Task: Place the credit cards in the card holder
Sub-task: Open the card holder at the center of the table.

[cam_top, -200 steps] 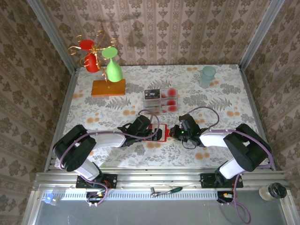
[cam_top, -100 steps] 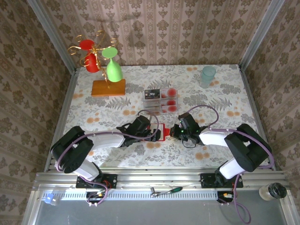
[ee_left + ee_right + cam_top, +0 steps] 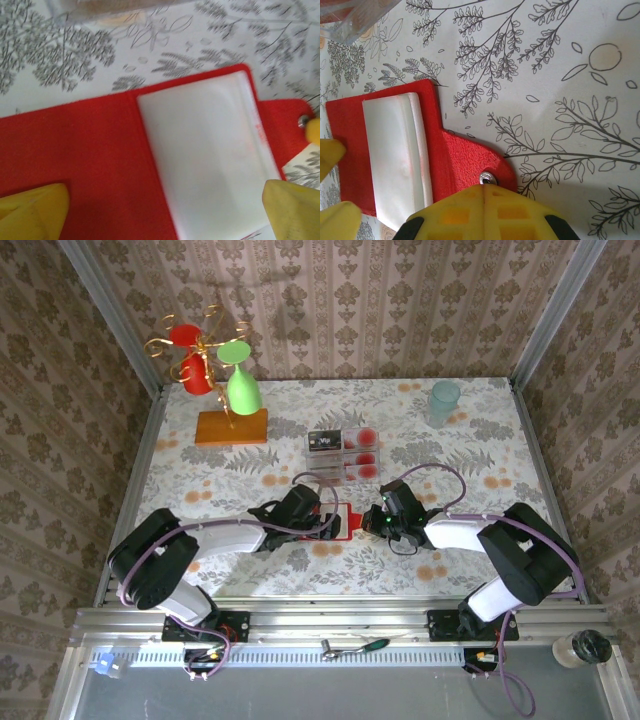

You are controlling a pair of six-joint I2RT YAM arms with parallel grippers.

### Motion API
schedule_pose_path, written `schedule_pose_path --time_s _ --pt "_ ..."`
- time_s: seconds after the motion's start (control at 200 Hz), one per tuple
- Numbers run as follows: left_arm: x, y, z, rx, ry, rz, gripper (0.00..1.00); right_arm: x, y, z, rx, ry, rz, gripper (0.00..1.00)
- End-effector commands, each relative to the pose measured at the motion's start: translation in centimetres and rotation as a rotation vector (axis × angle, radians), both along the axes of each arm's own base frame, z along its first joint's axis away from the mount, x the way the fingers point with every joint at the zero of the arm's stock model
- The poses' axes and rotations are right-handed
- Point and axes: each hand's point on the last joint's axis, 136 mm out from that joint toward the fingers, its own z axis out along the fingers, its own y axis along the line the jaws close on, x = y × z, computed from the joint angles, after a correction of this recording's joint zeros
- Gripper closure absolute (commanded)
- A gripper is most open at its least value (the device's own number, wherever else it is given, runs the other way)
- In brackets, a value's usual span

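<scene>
The red card holder [image 3: 347, 526] lies opened flat on the table between my two grippers. Its pale inner pocket [image 3: 205, 155] faces up, and I cannot make out a card in it. My left gripper [image 3: 165, 220] hovers open over it, one yellow finger [image 3: 30, 210] above the red flap and the other [image 3: 295, 210] past the pocket's right edge. My right gripper [image 3: 485, 197] is shut, its tip down on the holder's snap tab [image 3: 470, 160] at the metal stud [image 3: 486, 177]. The credit cards, one black [image 3: 325, 442] and others with red blotches [image 3: 365, 458], sit in the clear tray.
The clear plastic tray [image 3: 344, 453] stands just behind the holder. A wooden stand with red and green glasses [image 3: 228, 400] is at the back left. A pale green cup [image 3: 444, 400] is at the back right.
Both grippers have shifted only slightly around the card holder. The holder stays in the same spot between them.
</scene>
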Motion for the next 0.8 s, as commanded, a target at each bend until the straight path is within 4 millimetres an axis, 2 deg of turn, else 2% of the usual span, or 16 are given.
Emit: schedule_pose_path --time_s 0.0,0.345,0.485,0.795 --pt "0.1 1.1 -1.2 0.037 -0.005 0.028 0.00 0.3 -0.2 0.0 -0.014 0.000 -0.004 1.00" --pt "-0.1 1.0 -1.2 0.033 -0.020 0.011 0.00 2.1 1.0 3.1 -0.004 -0.058 0.025 0.99" --pt "-0.1 0.8 -1.1 0.028 -0.024 0.008 0.00 2.7 1.1 2.9 -0.016 -0.056 0.026 1.00" --pt "-0.2 0.8 -0.4 0.022 -0.028 0.005 0.00 2.5 0.2 0.5 -0.047 -0.016 0.005 1.00"
